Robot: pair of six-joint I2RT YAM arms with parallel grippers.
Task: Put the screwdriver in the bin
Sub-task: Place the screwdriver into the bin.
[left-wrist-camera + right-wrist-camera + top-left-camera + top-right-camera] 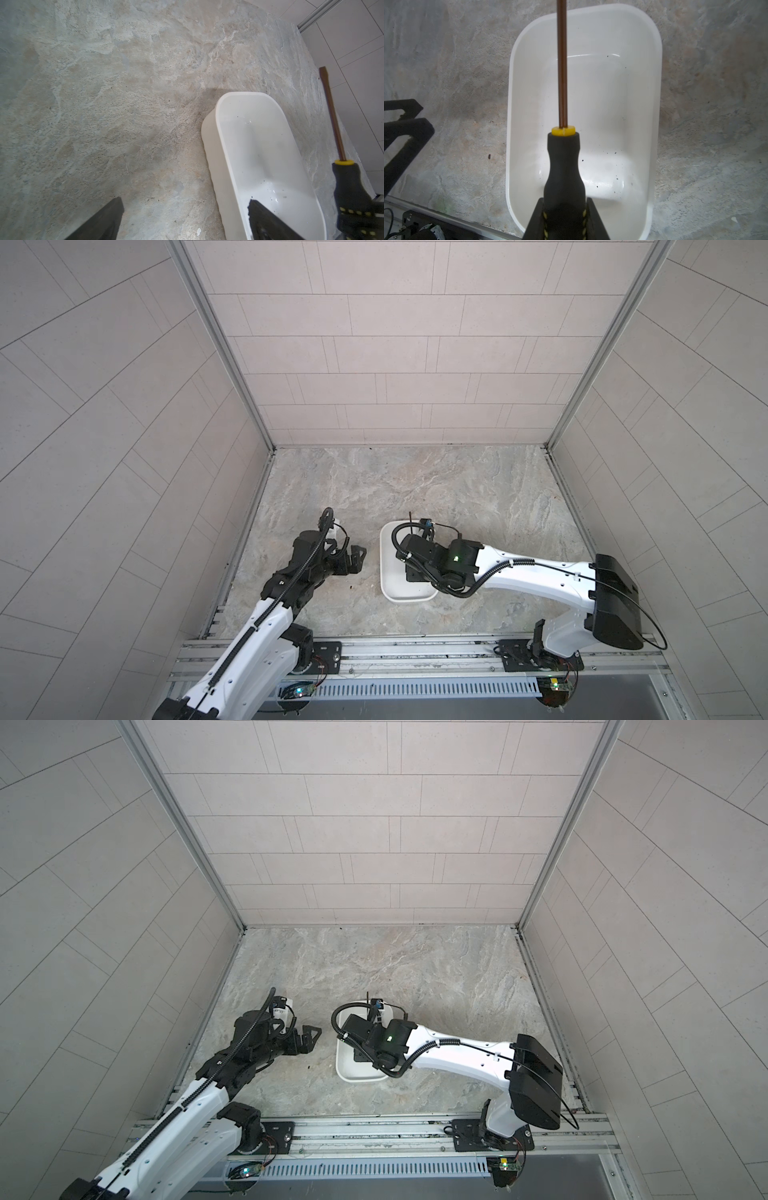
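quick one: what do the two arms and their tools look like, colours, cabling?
Both arms are white shells with black joints and black wrist sections. The left arm carries black ribbed cable conduit along its top; the right arm has a looping black cable, a green light at its wrist and a large black elbow housing. Left tool and right tool: black, angular fingers.

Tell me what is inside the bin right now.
The bin holds only small dark specks on its white floor. The screwdriver, gripped by the right end effector, hangs above it, not resting inside. The handle hides part of the floor.
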